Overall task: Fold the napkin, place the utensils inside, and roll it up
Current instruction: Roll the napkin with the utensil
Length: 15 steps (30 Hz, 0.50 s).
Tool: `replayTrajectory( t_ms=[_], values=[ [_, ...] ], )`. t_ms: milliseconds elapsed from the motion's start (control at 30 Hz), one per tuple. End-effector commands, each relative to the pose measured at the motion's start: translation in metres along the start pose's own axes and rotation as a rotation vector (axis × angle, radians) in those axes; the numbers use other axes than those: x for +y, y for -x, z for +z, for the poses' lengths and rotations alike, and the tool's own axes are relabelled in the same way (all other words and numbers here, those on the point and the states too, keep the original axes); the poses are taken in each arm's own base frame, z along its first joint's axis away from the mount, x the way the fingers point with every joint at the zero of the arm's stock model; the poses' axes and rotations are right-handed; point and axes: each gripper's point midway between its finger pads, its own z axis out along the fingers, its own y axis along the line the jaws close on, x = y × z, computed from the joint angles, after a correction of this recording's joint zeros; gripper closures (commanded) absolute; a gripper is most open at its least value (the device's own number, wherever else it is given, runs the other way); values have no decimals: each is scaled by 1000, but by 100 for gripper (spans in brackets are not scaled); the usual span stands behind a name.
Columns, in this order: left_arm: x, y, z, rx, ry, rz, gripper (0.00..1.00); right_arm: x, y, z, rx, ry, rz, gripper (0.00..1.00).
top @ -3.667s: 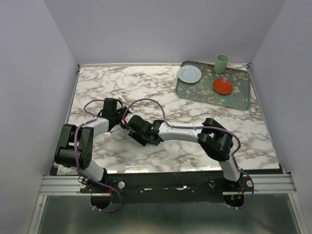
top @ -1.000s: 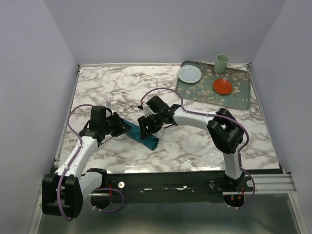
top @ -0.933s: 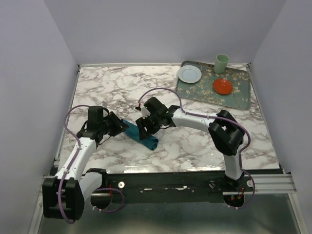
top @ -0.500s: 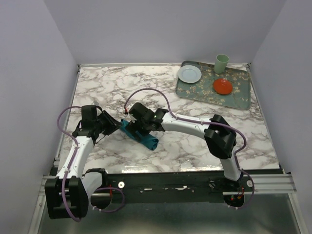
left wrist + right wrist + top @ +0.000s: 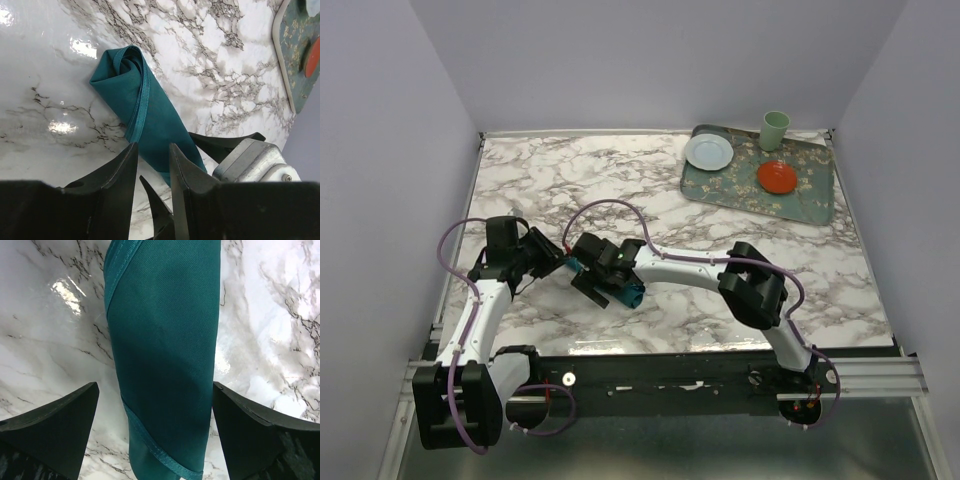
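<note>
Toward the near left of the marble table [image 5: 550, 175], the napkin [image 5: 633, 296] lies as a tight teal roll. It sits between the two grippers, well apart from the patterned tray [image 5: 815, 200] at the far right.

The right gripper [image 5: 603, 272] hangs directly over the roll with its jaws spread wide, one finger on each side. Its wrist view shows the roll's long axis running straight up the gap, so a closing move would take the roll across its width. The left gripper [image 5: 544, 262] sits just beside the roll's left end. Its jaws are parted only narrowly, and part of the roll shows between them. From that gripper the roll slants away. By my judgement the right arm is nearer and better lined up for the next grip or press.

From above, the right gripper hides most of the cloth and only the ends peek out. The left wrist view supplies what is missing: the spiral of one open end, a hemmed edge wrapping diagonally around the roll, and a black finger of the right gripper beside it. Whether the left fingertips touch the cloth I cannot tell, since they cover that part. No utensils show in any view; they may be wrapped inside.
</note>
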Motion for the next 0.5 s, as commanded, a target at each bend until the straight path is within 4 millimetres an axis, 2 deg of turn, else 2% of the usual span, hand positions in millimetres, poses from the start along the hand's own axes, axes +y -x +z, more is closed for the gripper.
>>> replayTrajectory(
  t_ms=[0,100,367,467],
  values=[
    [-2,-2,-1,11,-27,13,60,-7,-12,11,39,-103,21,0],
    [-1,-1,-2,6,-25,12,60,-8,-14,15,40,-117,46,1],
    [1,0,-2,4,-22,15,60,-9,-16,23,40,-129,56,12],
    [2,-1,-3,3,-23,12,60,-12,-20,28,51,-140,58,22]
  ],
)
